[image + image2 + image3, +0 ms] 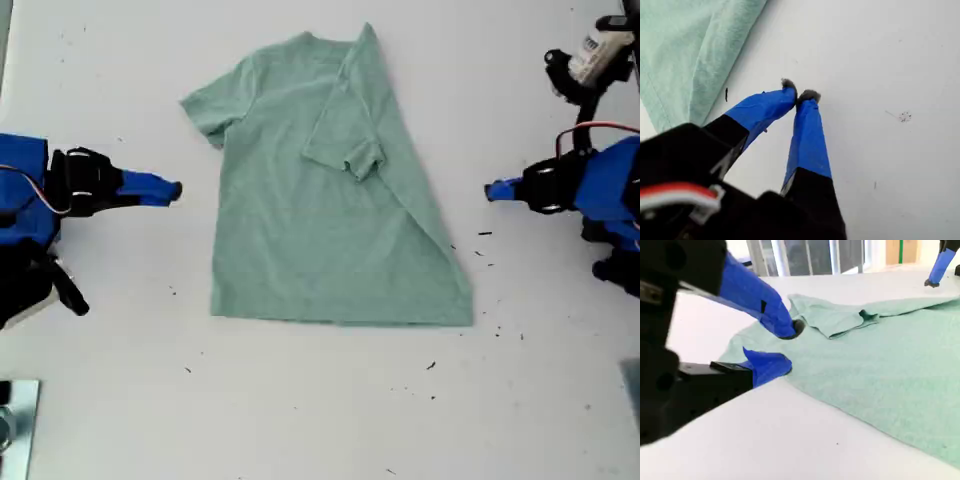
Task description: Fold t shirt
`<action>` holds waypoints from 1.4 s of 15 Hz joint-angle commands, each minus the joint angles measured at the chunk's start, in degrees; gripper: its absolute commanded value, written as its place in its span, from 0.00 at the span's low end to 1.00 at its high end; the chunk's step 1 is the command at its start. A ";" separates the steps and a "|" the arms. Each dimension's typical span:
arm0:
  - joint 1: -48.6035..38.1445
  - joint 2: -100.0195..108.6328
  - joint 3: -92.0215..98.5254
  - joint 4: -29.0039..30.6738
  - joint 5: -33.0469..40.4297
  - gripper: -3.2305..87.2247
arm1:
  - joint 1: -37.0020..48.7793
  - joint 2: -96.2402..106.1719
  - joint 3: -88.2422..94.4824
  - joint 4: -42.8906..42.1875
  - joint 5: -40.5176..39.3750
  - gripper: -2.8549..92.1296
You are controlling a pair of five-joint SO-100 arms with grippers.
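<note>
The shirt (330,190) lies flat mid-table (300,420). One side, at 3 o'clock in the exterior view, is folded in with its sleeve on top; the 9 o'clock sleeve and the bottom remain unfolded. My first gripper (799,94) is pressed together, empty, just off the cloth. My second gripper (782,350) is spread, empty.

White tabletop (300,400), lightly speckled.
Small dark specks dot its lower right area in the exterior view; a metal plate (18,425) sits at that view's lower left corner; windows (805,255) show beyond.

no readable text, labels, numbers anywhere
</note>
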 commanded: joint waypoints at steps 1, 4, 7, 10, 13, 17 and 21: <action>-0.44 0.35 0.35 0.09 0.62 0.12 | 0.09 0.35 3.52 -0.79 -0.70 0.07; -0.44 0.35 0.35 0.09 0.62 0.12 | 0.09 0.35 3.52 -0.79 -0.70 0.07; -1.05 0.35 0.18 0.18 0.62 0.09 | 0.44 0.35 3.52 -0.79 -0.70 0.07; -1.23 0.35 -0.35 0.09 3.34 0.03 | 3.87 0.35 3.52 -0.79 18.02 0.08; 4.48 0.44 -0.97 0.53 0.35 0.03 | 3.08 0.35 3.08 0.18 31.64 0.05; 4.04 -16.70 -24.08 2.37 -2.20 0.03 | -0.70 0.44 2.99 0.00 24.79 0.05; -10.46 -63.28 -67.68 20.48 14.59 0.03 | -0.70 0.44 2.99 0.00 24.87 0.05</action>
